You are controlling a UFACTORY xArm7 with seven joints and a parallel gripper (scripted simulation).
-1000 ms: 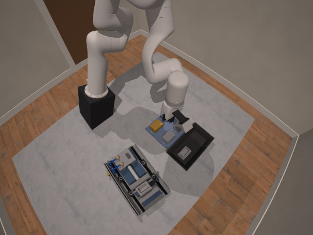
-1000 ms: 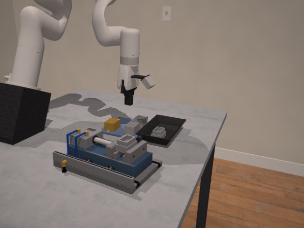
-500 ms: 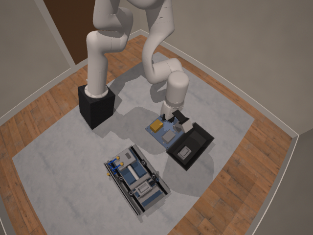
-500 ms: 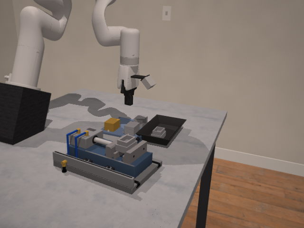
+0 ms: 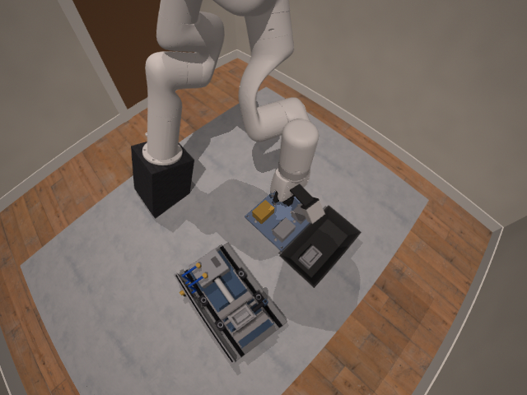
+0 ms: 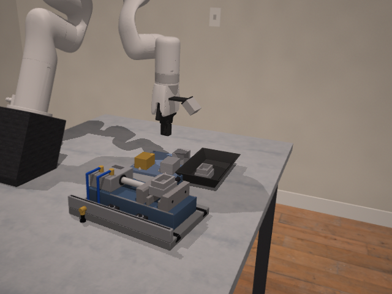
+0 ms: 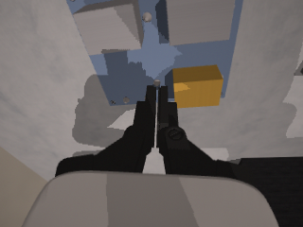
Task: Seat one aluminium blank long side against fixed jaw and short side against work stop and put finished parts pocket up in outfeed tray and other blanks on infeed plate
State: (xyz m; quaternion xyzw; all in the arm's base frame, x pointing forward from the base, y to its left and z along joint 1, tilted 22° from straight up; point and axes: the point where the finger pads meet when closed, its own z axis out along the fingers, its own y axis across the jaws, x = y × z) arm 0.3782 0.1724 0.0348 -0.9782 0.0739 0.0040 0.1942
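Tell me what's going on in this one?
A single arm is readying a machine-tending cell. Its gripper is shut and empty, hanging in the air above the blue infeed plate, which holds a brass blank and two aluminium blanks. One finished part lies in the black outfeed tray; another sits in the vise, so no blank is seated yet.

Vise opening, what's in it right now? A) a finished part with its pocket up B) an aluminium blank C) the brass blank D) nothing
A. A grey finished part with its pocket up sits in the vise, while the brass blank and two plain grey blanks are on the infeed plate.
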